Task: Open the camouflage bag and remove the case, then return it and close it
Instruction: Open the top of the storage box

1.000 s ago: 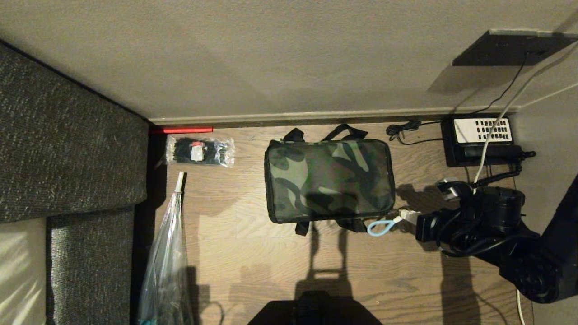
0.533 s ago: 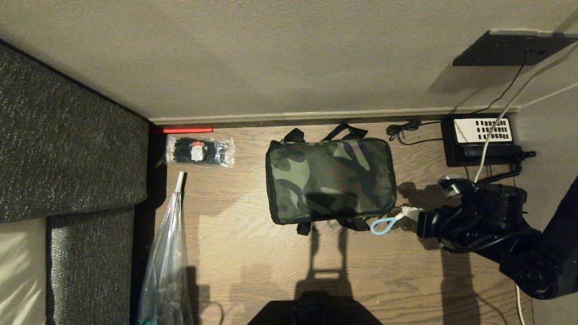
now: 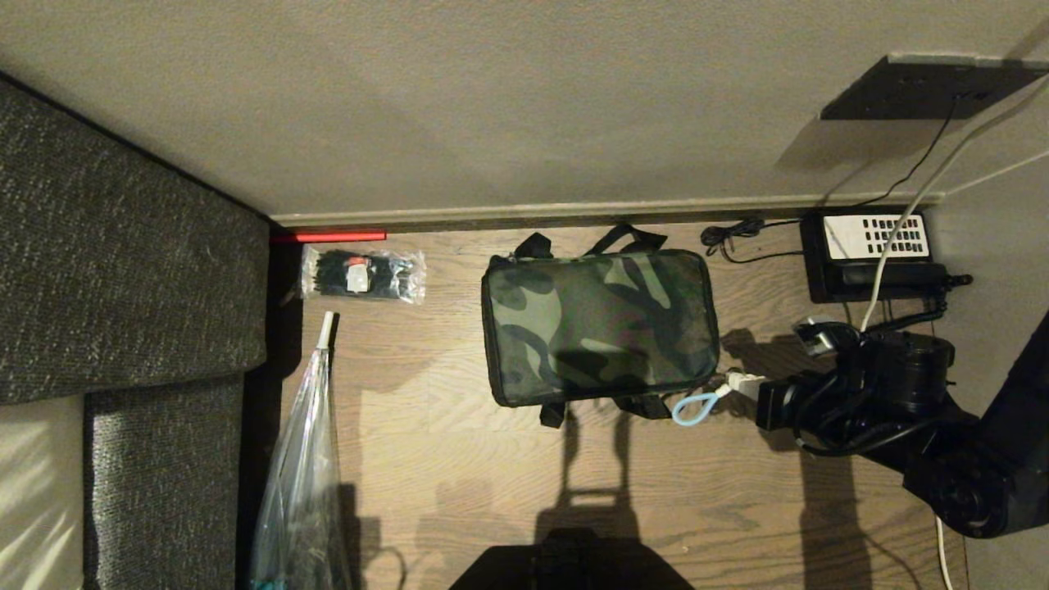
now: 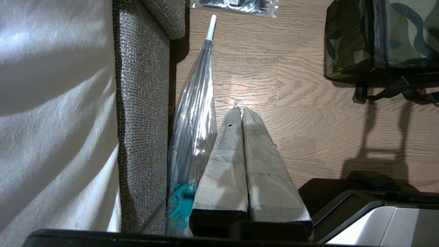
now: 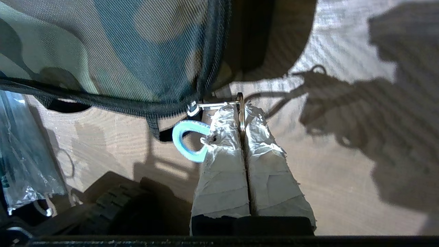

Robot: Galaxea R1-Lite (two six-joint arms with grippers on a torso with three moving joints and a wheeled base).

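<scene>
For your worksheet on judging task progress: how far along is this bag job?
Nothing looks done: the box-shaped green camouflage fabric bag lies zipped shut on the wooden floor. In hand: the right hand is shut on the metal ring of its zipper pull. Left: unzipping, removing the case, returning it and closing. The left hand hangs shut, idle.

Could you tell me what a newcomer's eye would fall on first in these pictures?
The closed camouflage bag in the middle of the wood floor stands out. At its near right corner the right gripper is shut on the zipper's metal ring, a pale blue loop hanging beside it. A clear umbrella lies by the grey sofa, on the left.
</scene>
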